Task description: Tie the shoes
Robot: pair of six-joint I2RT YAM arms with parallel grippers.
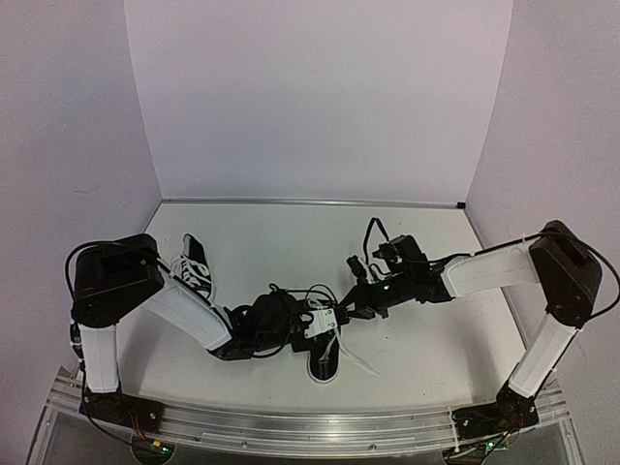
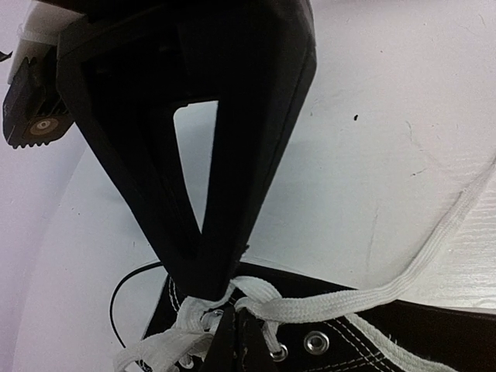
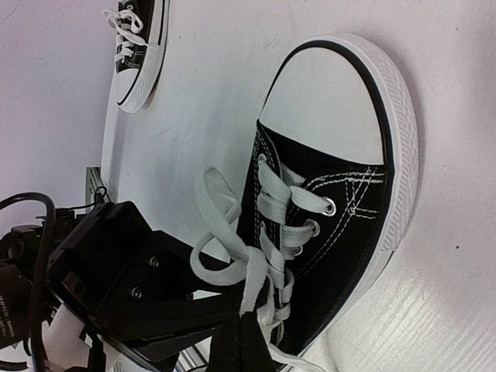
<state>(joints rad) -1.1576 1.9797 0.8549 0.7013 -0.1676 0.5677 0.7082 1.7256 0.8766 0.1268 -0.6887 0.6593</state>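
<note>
at the bottom edge of the top view, bolted to a silver metal rail (image 1: 291, 423), two arm bases, black and white links bent inward toward lower centre. just above the rail, lower centre, lying on the white tabletop (image 1: 291, 242): small black canvas low-top sneaker (image 1: 325, 360) with white rubber toe cap and white sole edging. meeting over its laced throat, left gripper (image 2: 211, 285) and right gripper (image 3: 242, 329). in the left wrist view, black jaws pressed together to a point, pinching the white flat lace (image 2: 372, 298) at the crossing by the top eyelets; one free end trailing up to the right edge of the frame, flat on the tabletop. in the right wrist view, jaws likewise closed at bottom centre, nipping a loop of the same lace, loop arching out to the left of the shoe. further back, left of centre in the top view, second black canvas sneaker (image 1: 194, 264), well apart from the first, partly hidden behind the left arm. behind everything, plain pale walls (image 1: 320, 97).
</note>
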